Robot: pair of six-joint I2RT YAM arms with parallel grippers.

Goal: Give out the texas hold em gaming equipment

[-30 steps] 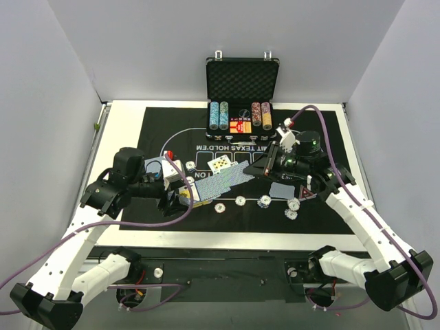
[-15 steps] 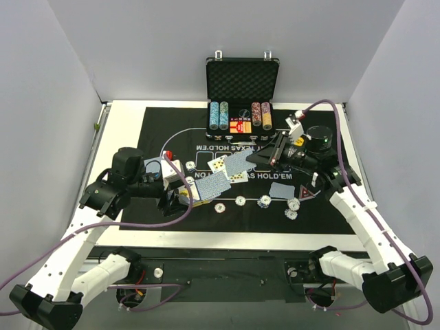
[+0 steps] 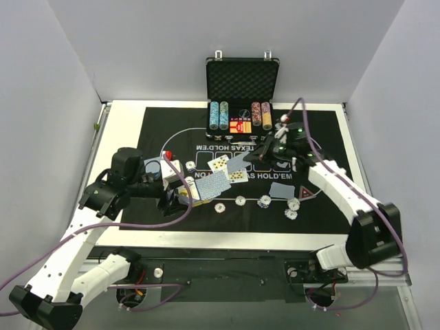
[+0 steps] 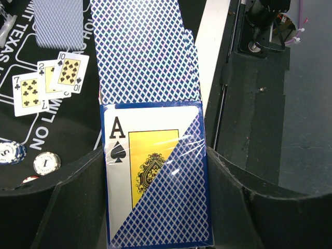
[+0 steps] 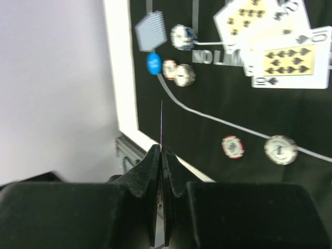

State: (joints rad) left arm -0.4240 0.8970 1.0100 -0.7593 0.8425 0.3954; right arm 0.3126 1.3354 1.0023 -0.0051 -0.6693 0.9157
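The right gripper (image 5: 161, 155), fingers pinched on one blue-backed card (image 3: 238, 165) hovering over the face-up cards (image 3: 218, 163) at the centre of the mat (image 3: 323, 199), could drop it skewed across them, while the left gripper (image 4: 155, 161), clamped on the deck pack (image 4: 155, 187), may spill its protruding cards (image 4: 142, 52).

A black mat (image 3: 172, 124) covers most of the white surface (image 3: 124, 117), leaving a pale border all round. It has a white oval line and its lettering, "NO LIMIT TEXAS HOLD'EM", twice, the far row upside down from the top camera, the near row upright. At the mat's far edge sits an open black case (image 3: 242, 79), metal-edged, with its foam-lined lid upright. Plain grey walls (image 3: 172, 41) stand on three sides.
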